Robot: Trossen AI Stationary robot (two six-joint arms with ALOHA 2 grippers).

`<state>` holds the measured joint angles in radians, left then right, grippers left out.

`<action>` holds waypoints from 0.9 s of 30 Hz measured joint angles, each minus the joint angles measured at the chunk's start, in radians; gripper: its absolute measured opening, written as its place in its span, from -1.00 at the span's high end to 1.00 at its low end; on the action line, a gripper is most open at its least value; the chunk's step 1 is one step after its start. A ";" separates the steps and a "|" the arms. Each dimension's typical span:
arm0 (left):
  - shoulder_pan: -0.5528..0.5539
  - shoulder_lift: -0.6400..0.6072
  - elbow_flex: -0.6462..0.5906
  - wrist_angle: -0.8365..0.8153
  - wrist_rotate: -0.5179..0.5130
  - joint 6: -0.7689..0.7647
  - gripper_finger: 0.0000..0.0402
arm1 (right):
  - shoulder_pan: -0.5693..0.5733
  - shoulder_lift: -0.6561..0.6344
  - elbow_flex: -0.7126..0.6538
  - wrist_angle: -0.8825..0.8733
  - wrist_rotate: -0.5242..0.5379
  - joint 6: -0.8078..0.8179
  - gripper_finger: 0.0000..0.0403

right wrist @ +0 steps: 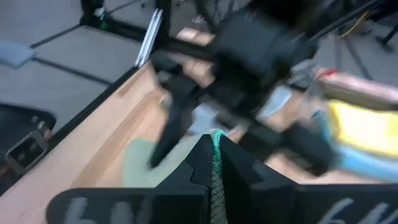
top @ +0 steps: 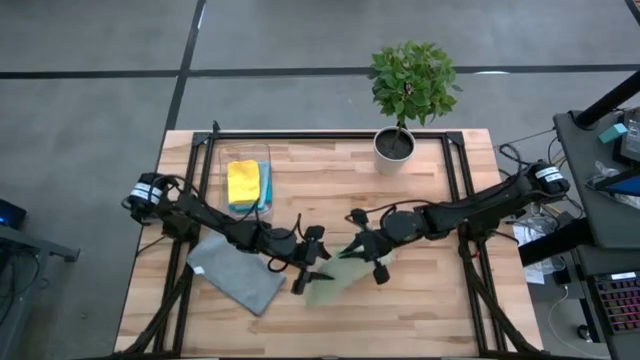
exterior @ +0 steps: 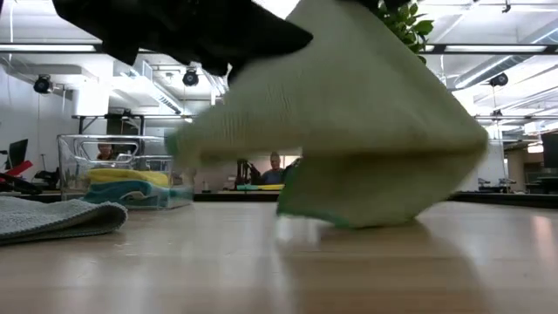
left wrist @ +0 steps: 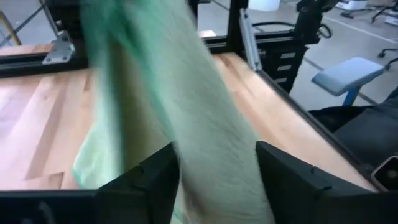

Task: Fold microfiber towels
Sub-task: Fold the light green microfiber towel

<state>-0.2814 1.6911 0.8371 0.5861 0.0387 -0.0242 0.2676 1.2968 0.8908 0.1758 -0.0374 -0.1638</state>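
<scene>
**We had the olive green towel lifted between both arms, mid-fold, over the front middle of the counter.**

Our right end effector point(right wrist: 214, 163) was pinched tight on an edge of the olive green towel point(top: 345, 268), holding it up so the cloth draped down to the counter point(top: 430, 300). Our left end effector point(left wrist: 217, 180) stood with fingers apart and the cloth hanging between them; we could not tell if they were gripping it. The grey towel point(top: 238, 270) lay flat near the left arm, and the yellow towel point(top: 243, 181) sat folded in the clear bin point(top: 222, 160). To fold well, we judged both corners should travel level, laying edge onto edge before release.
</scene>
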 joint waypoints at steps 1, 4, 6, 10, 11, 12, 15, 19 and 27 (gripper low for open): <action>-0.002 -0.003 0.000 0.000 0.000 -0.003 0.10 | -0.002 -0.009 0.017 -0.020 0.004 -0.008 0.96; -0.005 -0.010 0.000 0.004 -0.001 -0.025 0.27 | -0.002 -0.025 0.078 -0.133 0.001 -0.037 0.96; -0.006 -0.017 0.000 0.000 -0.007 -0.038 0.41 | -0.001 -0.026 0.116 -0.223 -0.001 -0.048 0.96; -0.007 -0.048 0.000 0.003 -0.018 -0.079 0.70 | -0.002 -0.027 0.171 -0.361 0.000 -0.058 0.96; -0.007 -0.061 0.000 -0.002 -0.018 -0.090 0.77 | -0.002 -0.027 0.178 -0.396 0.000 -0.060 0.96; -0.007 -0.076 -0.001 -0.011 -0.018 -0.099 0.83 | -0.001 -0.027 0.183 -0.431 0.000 -0.061 0.96; -0.007 -0.129 0.000 -0.041 -0.019 -0.104 0.96 | 0.005 -0.030 0.185 -0.484 0.001 -0.049 0.96; -0.006 -0.199 -0.001 -0.100 -0.023 -0.102 0.93 | 0.013 -0.036 0.157 -0.464 0.021 0.002 0.96; -0.004 -0.232 -0.005 -0.210 -0.083 -0.101 0.90 | 0.062 -0.035 0.032 -0.320 0.186 0.138 0.96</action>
<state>-0.2852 1.4593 0.8326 0.3765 -0.0441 -0.1250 0.3292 1.2621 0.9225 -0.1447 0.1484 -0.0263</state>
